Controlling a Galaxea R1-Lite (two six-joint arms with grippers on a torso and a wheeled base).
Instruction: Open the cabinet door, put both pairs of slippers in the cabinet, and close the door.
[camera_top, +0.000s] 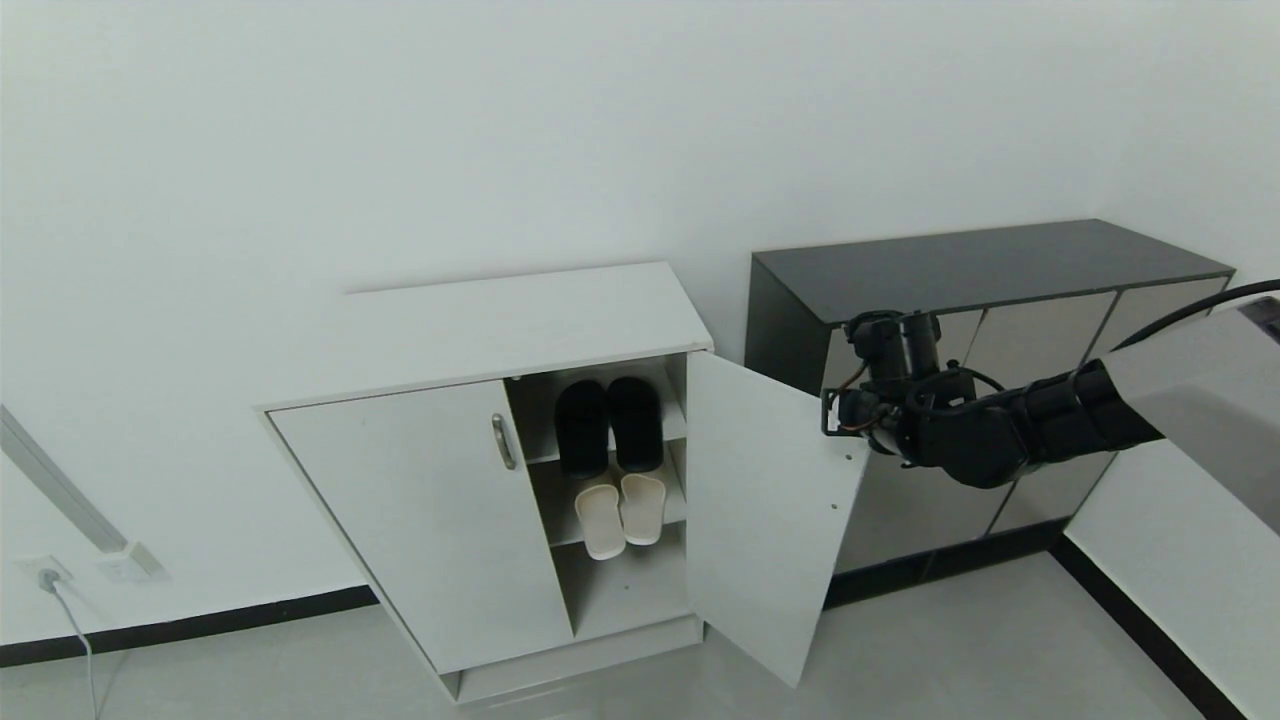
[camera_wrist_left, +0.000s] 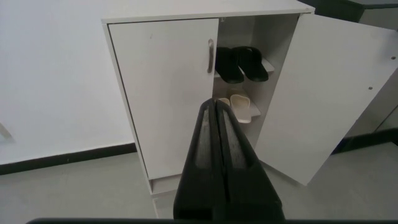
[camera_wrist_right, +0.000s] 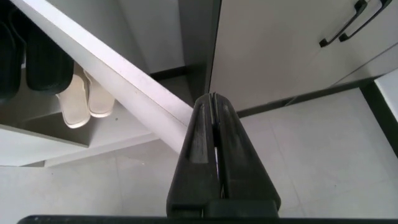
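The cabinet door (camera_top: 765, 520), the right-hand one of the white cabinet (camera_top: 520, 320), stands swung wide open. Its free edge points toward the near right and its bare inner face is turned left. The right gripper (camera_top: 832, 418) sits by the upper part of that free edge, on the door's outer side. In the right wrist view its two fingers (camera_wrist_right: 202, 137) are pressed flat together with nothing between them. Their tips lie right at the door's thin edge, though I cannot tell whether they actually touch it. The left gripper (camera_wrist_left: 216, 109) faces the cabinet front from the near side, apart from it and roughly in line with where the two doors meet. Its fingers are likewise pressed together and hold nothing. Past the open door, the right half of the cabinet shows its shelves. The black slippers (camera_top: 610, 425) lie side by side on the upper shelf. The white slippers (camera_top: 620, 512) lie side by side on the shelf below, directly under the black pair, with their near ends reaching just past the shelf's front edge. The left door (camera_top: 420, 510) is shut and has an upright metal handle (camera_top: 503, 441) near its right edge. To the right of the cabinet, across a narrow gap and against the same wall (camera_top: 400, 120), stands a dark cabinet (camera_top: 990, 265) with a black top and grey fronts. Low on the wall at the far left sits a socket (camera_top: 45, 577) with a cable (camera_top: 85, 650) hanging down from it.
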